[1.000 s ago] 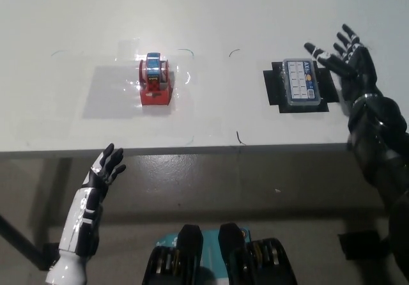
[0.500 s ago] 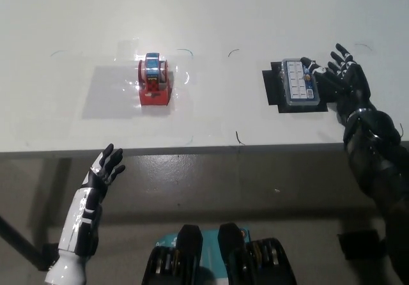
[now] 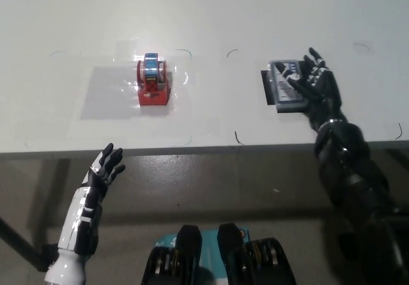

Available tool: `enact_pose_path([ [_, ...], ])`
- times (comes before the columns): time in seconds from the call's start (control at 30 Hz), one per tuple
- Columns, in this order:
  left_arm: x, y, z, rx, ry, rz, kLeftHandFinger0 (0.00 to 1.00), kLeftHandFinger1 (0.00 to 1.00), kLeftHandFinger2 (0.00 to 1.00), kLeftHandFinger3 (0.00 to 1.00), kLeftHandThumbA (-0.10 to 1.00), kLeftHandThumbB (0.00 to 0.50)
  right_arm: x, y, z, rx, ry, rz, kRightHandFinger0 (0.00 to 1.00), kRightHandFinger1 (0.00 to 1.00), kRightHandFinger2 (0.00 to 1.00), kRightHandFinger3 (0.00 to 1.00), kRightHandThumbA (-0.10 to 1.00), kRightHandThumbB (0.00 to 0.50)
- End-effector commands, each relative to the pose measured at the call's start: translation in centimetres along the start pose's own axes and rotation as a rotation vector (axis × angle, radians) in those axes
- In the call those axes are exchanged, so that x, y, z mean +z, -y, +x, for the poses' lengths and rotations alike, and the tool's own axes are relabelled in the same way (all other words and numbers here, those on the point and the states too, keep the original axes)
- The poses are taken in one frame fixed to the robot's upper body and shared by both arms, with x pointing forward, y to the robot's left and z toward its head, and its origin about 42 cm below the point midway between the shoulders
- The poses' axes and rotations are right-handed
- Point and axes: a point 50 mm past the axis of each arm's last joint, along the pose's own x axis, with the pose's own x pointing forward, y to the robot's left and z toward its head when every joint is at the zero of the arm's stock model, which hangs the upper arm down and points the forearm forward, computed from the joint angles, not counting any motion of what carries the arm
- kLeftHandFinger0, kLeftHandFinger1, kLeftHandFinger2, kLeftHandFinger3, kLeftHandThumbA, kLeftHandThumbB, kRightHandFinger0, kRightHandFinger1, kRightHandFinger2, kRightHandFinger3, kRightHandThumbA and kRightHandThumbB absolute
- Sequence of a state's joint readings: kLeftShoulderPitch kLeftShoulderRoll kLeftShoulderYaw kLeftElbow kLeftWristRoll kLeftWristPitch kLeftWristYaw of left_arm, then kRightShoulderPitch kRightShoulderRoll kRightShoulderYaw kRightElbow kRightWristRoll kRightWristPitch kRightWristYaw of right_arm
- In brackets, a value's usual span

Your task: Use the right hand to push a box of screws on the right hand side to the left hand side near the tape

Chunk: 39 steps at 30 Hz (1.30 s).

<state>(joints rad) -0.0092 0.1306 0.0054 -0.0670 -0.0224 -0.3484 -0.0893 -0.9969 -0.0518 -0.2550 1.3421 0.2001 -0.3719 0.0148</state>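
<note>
Right hand (image 3: 314, 84) has swung in from beyond the box's right side, and its spread fingers (image 3: 295, 80) now lie over the right half of the box of screws (image 3: 286, 88); earlier it hovered clear. The box has slid slightly toward the bench's left edge and turned a little, covering more of the black patch (image 3: 266, 87) under it. The right arm now reaches in further left.

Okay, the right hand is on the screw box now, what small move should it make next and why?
Probably sweep the right hand toward picture left, sliding the screw box across the table. It lies over the box's right side, and the tape dispenser sits well off to the left. The left hand stays raised in front of the near table edge.
</note>
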Motion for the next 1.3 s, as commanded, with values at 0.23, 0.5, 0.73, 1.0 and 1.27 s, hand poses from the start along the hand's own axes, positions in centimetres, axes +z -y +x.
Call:
enact_pose_path([
  [0.23, 1.1, -0.6, 1.0, -0.017, 0.055, 0.023, 1.00, 1.00, 1.00, 1.00, 1.00, 0.126, 1.4, -6.2, -0.3, -0.031, 0.135, 0.187, 1.00, 1.00, 1.00, 1.00, 1.00, 0.195],
  [0.5, 1.1, -0.7, 0.9, -0.013, 0.057, 0.026, 1.00, 1.00, 1.00, 1.00, 1.00, 0.137, 0.7, -9.6, -1.1, -0.122, 0.110, 0.326, 1.00, 1.00, 1.00, 1.00, 1.00, 0.183],
  [0.73, 1.1, -0.7, 1.0, -0.014, 0.055, 0.043, 1.00, 1.00, 1.00, 1.00, 1.00, 0.138, 0.7, -12.0, -1.6, -0.119, 0.092, 0.343, 1.00, 1.00, 1.00, 1.00, 1.00, 0.156],
  [1.0, 1.2, -0.7, 1.1, -0.016, 0.060, 0.035, 1.00, 1.00, 1.00, 1.00, 1.00, 0.128, 0.6, -13.8, -2.1, -0.095, 0.098, 0.374, 1.00, 1.00, 1.00, 1.00, 1.00, 0.156],
  [1.27, 1.3, -0.7, 1.3, -0.019, 0.062, 0.034, 1.00, 1.00, 1.00, 1.00, 1.00, 0.135, 0.4, -15.2, -2.7, -0.063, 0.098, 0.370, 1.00, 1.00, 1.00, 1.00, 1.00, 0.115],
])
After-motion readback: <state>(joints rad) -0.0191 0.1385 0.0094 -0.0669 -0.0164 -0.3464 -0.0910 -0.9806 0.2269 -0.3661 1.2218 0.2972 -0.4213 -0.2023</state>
